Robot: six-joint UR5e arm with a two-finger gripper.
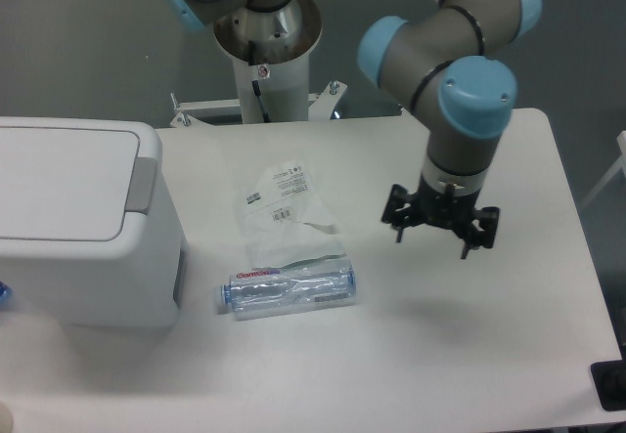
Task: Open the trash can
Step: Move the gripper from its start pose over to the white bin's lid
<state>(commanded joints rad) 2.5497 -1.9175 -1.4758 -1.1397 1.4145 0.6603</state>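
Pincer (438,231) spread, empty, hanging above desk (509,335) right of centre, well apart from trash can (78,223) at left edge. Lid flat and shut, grey latch tab (143,184) facing centre, presumably reachable. Bottle (289,289) and bag (284,208) between.

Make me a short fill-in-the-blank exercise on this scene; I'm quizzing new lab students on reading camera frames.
1. The trash can has its lid ____.
2. The clear bottle lies on its ____ on the table.
3. The plastic bag lies between the trash can and the ____, whose point is.
4. The hand holds ____.

Missing words: shut; side; hand; nothing
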